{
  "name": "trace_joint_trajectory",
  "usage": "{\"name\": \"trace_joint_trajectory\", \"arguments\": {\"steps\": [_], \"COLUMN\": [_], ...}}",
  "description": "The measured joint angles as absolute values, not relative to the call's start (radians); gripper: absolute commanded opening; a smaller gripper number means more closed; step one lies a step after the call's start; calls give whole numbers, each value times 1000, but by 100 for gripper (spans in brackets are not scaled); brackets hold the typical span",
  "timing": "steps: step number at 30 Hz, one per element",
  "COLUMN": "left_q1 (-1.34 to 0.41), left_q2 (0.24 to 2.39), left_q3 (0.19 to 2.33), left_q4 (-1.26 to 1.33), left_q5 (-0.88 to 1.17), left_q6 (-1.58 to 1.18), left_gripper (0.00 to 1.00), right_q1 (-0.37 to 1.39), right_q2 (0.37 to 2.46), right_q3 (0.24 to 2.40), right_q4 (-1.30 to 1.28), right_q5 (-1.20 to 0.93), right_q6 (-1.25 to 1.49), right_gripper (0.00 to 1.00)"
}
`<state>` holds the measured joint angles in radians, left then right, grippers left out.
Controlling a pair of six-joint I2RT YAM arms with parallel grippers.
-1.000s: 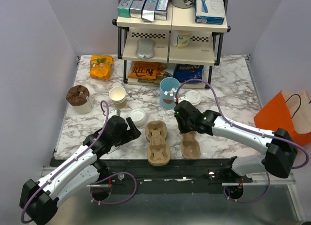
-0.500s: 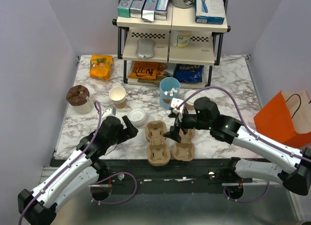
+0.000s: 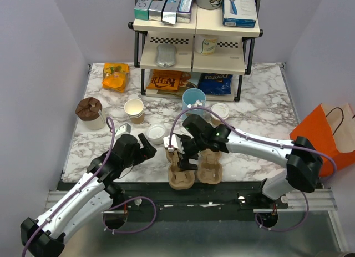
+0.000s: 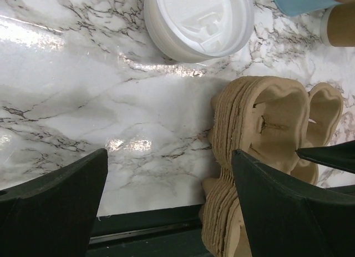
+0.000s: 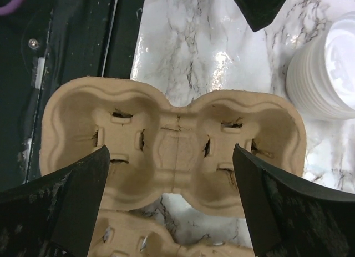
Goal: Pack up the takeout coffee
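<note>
Light is being thrown back in bright patches by the worktop (image 4: 83,101), whose white, grey-veined marble-look surface is being shown smooth and glossy. The cup carriers (image 5: 175,151) are being shown as moulded paper pulp: tan, matt, slightly rough, with fibrous edges at the slots. The stack of lids (image 4: 197,21) is being seen as smooth white plastic with a soft sheen. The takeout coffee (image 3: 220,112) is being seen as matt kraft paper under a white plastic lid. The fingers (image 5: 66,204) of the right claw (image 5: 170,151) are being shown black, matt and finely grained.
</note>
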<state>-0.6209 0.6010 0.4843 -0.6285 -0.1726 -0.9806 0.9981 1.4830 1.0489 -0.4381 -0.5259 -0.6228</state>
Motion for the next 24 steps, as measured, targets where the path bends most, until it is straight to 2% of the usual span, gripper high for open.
{"name": "trace_joint_trajectory", "arguments": {"steps": [9,12,15,16,17,21,24], "left_q1": [-614,-614,-614,-614,-614,-614,-614], "left_q2": [575,559,544,540,538,537,533], "left_q3": [461,461,461,461,461,461,461], "left_q4": [-632,-635,-639,-640,-641,-660,-672], "left_q5": [-173,-180,-189,-191,-194,-208,-213], "left_q6": [-997,-1000,-1004,-1005,-1007,-1014,-1018], "left_gripper": [99,99,99,99,99,99,99], "right_q1": [1037,1047,1051,1053,1056,1061,1061], "right_q2": [1648,1679,1695,1695,1695,1693,1686], "right_q3": [1094,1095,1103,1109,1112,1120,1119], "right_q4": [-458,-464,-465,-467,-469,-473,-476], "right_q5": [-452,-414,-389,-382,-377,-359,-350], "right_q6": [-627,-620,-611,-603,-598,-572,-540], "right_gripper": [100,95,82,72,67,49,47]}}
